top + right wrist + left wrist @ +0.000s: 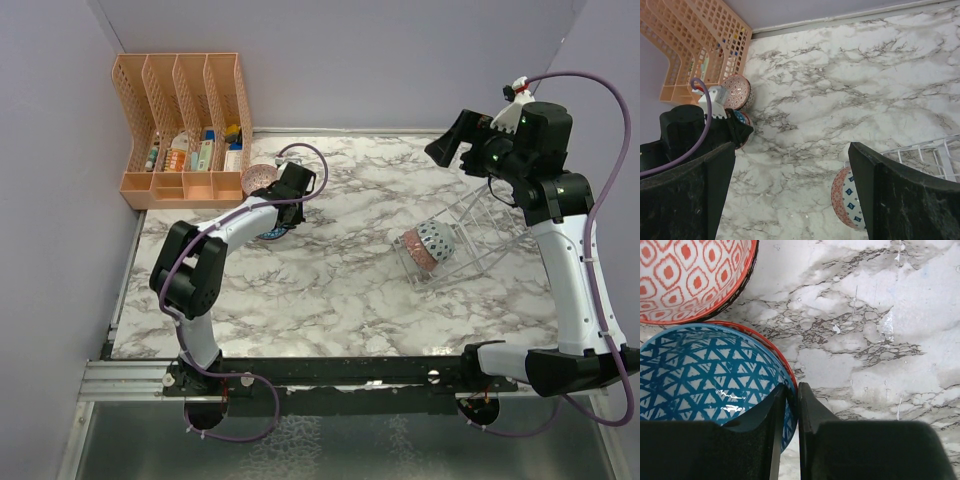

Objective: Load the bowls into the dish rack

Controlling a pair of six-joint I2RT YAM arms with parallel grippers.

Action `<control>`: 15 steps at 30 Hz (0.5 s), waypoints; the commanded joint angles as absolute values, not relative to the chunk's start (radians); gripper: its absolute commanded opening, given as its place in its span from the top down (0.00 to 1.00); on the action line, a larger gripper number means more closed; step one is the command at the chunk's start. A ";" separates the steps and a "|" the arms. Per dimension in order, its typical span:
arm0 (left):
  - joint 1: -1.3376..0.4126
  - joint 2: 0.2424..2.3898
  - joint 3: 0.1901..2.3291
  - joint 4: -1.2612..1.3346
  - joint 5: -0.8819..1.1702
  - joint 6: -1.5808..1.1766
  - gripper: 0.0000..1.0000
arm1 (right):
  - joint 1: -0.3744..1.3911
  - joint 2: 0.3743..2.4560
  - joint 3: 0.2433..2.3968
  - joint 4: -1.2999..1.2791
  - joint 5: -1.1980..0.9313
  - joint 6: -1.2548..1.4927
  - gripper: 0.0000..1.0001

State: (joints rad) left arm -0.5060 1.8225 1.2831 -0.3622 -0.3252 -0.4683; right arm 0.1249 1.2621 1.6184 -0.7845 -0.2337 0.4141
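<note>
Our left gripper (792, 390) pinches the rim of the blue bowl (705, 375), just beside the red bowl (685, 275) near the organizer (185, 120). Our right gripper (792, 150) gapes wide above the rack (487, 235), which holds seemingly two bowls (425, 248).

An organizer (185, 125) stands in the far left corner of the table (330, 300). Just beside its right end sits a bowl (259, 178). Nearer still is a nested pair (705, 375), one bowl inside another. The left gripper (791, 405) straddles the pair's right rim, one finger inside and one outside. A dish rack (480, 225) lies toward the right edge, with two bowls (425, 246) on edge in its near-left end.
</note>
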 commanded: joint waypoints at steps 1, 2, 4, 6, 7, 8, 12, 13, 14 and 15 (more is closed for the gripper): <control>-0.500 1.768 1.282 -0.341 -0.327 -0.472 0.88 | 0.130 1.241 1.608 -0.758 -0.239 0.414 0.05; -0.500 1.760 1.281 -0.341 -0.322 -0.476 0.92 | 0.130 1.242 1.608 -0.758 -0.241 0.416 0.05; -0.500 1.741 1.283 -0.346 -0.315 -0.479 1.00 | 0.129 1.243 1.607 -0.756 -0.246 0.418 0.05; -0.500 1.725 1.292 -0.354 -0.302 -0.480 1.00 | 0.130 1.243 1.608 -0.755 -0.248 0.420 0.05; -0.500 1.715 1.296 -0.361 -0.296 -0.480 1.00 | 0.129 1.244 1.608 -0.755 -0.248 0.419 0.05; -0.500 1.706 1.298 -0.366 -0.289 -0.481 1.00 | 0.129 1.244 1.608 -0.753 -0.249 0.419 0.06; -0.502 1.654 1.309 -0.383 -0.271 -0.482 1.00 | 0.130 1.243 1.606 -0.753 -0.251 0.419 0.05; -0.502 1.647 1.313 -0.390 -0.268 -0.481 1.00 | 0.129 1.243 1.604 -0.751 -0.252 0.419 0.05; -0.502 1.643 1.317 -0.397 -0.263 -0.480 1.00 | 0.130 1.244 1.602 -0.750 -0.254 0.420 0.05; -0.502 1.641 1.319 -0.404 -0.257 -0.475 1.00 | 0.130 1.244 1.600 -0.750 -0.255 0.421 0.06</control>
